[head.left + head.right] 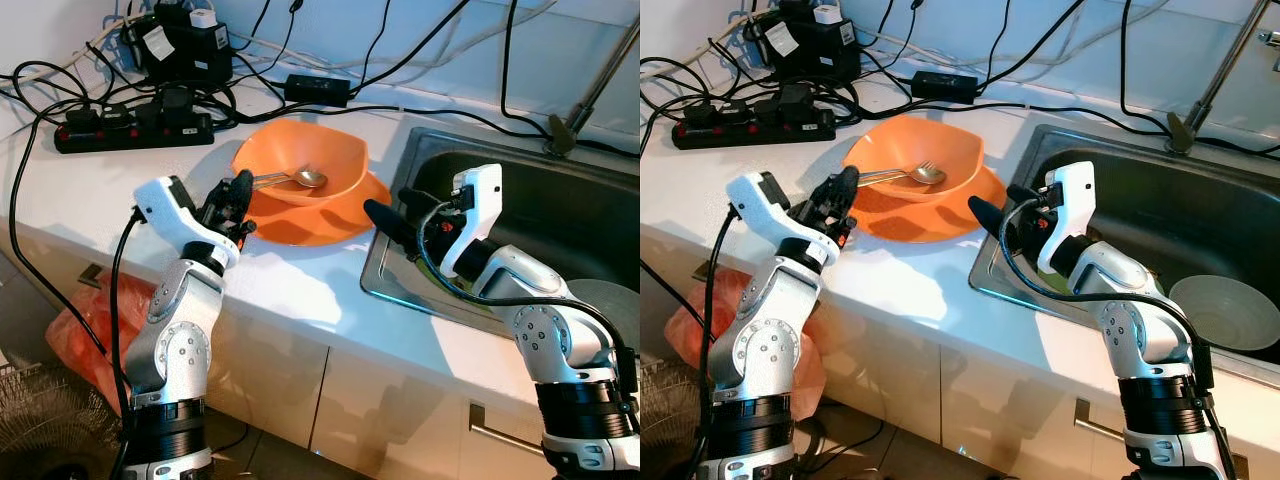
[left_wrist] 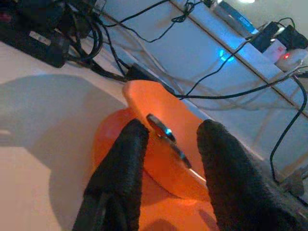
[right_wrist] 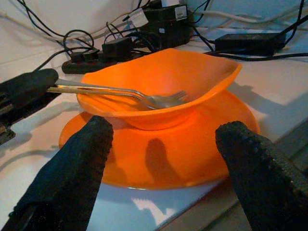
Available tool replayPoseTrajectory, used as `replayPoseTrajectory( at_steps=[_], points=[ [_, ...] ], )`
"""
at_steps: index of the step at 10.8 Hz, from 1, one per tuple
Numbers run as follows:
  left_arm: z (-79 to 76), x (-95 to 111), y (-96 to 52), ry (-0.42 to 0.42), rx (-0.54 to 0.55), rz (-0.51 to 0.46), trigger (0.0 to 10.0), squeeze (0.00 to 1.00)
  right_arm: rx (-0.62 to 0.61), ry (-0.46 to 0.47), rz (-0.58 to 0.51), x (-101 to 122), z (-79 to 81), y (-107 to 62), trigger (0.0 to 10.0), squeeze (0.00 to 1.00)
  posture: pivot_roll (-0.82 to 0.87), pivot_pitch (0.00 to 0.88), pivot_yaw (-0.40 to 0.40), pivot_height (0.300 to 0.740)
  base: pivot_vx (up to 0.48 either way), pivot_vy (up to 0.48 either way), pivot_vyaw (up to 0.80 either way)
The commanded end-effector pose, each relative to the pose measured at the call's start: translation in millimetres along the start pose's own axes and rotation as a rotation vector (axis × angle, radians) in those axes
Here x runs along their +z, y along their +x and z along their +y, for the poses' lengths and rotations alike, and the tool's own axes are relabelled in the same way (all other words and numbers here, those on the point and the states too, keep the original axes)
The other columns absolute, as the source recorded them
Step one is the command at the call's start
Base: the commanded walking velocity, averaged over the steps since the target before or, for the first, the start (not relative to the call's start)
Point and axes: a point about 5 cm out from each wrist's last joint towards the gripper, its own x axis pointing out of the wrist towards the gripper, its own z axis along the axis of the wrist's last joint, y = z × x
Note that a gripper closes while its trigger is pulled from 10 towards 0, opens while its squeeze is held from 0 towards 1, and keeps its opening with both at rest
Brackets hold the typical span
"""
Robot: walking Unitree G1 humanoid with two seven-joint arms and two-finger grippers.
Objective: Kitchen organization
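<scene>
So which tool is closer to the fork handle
Left. The left tool is at the fork handle's end; the right tool sits off the plate's sink-side edge.

a white countertop (image 1: 290, 280) carries an orange plate (image 1: 330, 220) near its sink (image 1: 520, 200) edge. behind the plate lie a black power strip (image 1: 130, 130), a black adapter (image 1: 318, 88) and tangled black cables (image 1: 60, 80).

Black power strip (image 1: 133, 128), tangled cables (image 1: 300, 60), orange bag (image 1: 85, 335).
</scene>
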Motion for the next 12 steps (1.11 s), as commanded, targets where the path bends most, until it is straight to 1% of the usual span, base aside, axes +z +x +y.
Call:
replayPoseTrajectory(
  at_steps=[1,5,6,8,9,10,12],
  points=[
    [-3.7,0.9,3.6,-0.028,-0.004,0.009,0.0,0.0,0.004,0.002,-0.005,1.3,1.3,-2.5,10.0,0.0,0.07,0.035,-0.042,0.74,0.0,0.0,0.0],
    [-3.3,1.8,5.2,-0.053,0.002,0.013,0.0,0.0,0.002,0.007,-0.008,0.7,2.6,-0.4,10.0,0.0,0.07,0.033,-0.04,0.74,0.0,0.0,0.0],
    [-5.6,3.6,6.0,-0.071,0.003,0.017,0.0,0.0,0.0,0.007,-0.009,0.6,2.7,-0.2,10.0,0.0,0.07,0.032,-0.039,0.74,0.0,0.0,0.0],
    [-10.3,6.9,6.7,-0.078,-0.009,0.019,0.0,0.0,-0.003,0.008,-0.011,0.7,2.4,0.2,10.0,0.0,0.08,0.031,-0.038,0.74,0.0,0.0,0.0],
    [-14.8,12.1,6.6,-0.084,-0.026,0.012,0.0,0.0,-0.004,0.007,-0.012,0.4,2.0,0.7,10.0,0.0,0.08,0.03,-0.039,0.74,0.0,0.0,0.0],
    [-12.3,24.4,9.0,-0.085,0.003,-0.05,0.0,0.0,-0.006,0.009,-0.013,0.3,2.0,1.8,10.0,0.0,0.08,0.029,-0.039,0.74,0.0,0.0,0.0],
    [-9.7,29.8,10.4,-0.106,0.038,-0.068,0.0,0.0,-0.006,0.008,-0.014,0.5,1.9,2.4,10.0,0.0,0.08,0.028,-0.039,0.74,0.0,0.0,0.0]
  ],
)
